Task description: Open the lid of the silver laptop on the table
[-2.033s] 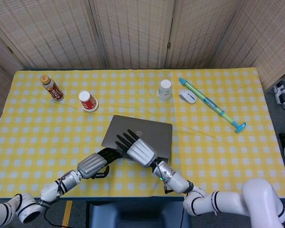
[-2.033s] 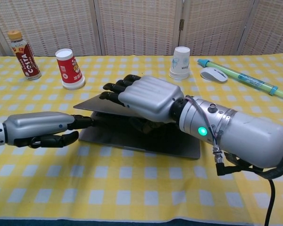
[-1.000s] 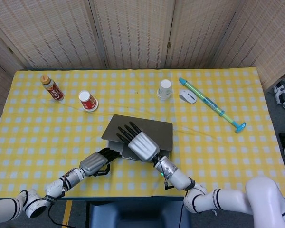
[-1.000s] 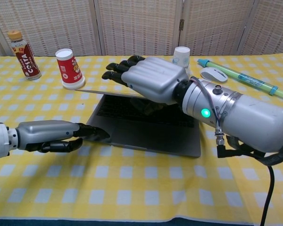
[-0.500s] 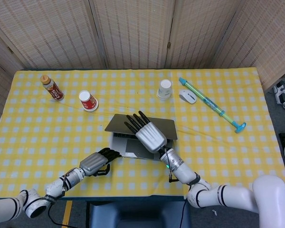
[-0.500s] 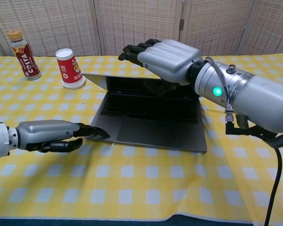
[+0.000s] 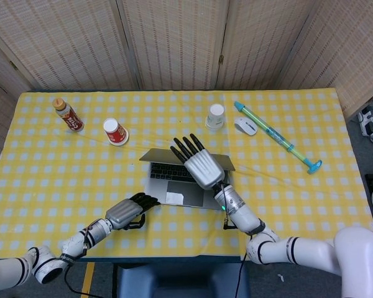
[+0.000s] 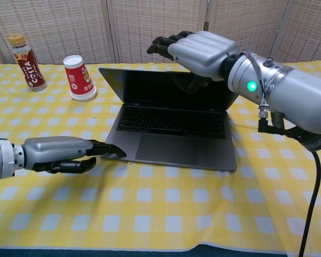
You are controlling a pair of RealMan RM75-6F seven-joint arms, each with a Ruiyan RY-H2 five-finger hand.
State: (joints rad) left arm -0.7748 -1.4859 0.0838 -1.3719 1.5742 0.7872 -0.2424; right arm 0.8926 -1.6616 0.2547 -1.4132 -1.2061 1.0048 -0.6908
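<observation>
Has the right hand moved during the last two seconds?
Yes. The right hand rose with the laptop lid, away from the robot, toward the white cup.

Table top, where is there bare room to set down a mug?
The tablecloth is bare left of the laptop, below the bottle and red cup. It is also bare right of the laptop, below the green pump. It is crowded around the laptop, with both robot hands there.

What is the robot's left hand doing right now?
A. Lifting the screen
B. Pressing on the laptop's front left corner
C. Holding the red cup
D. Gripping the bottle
B: the left hand has fingertips on the front left corner of the laptop base.
</observation>
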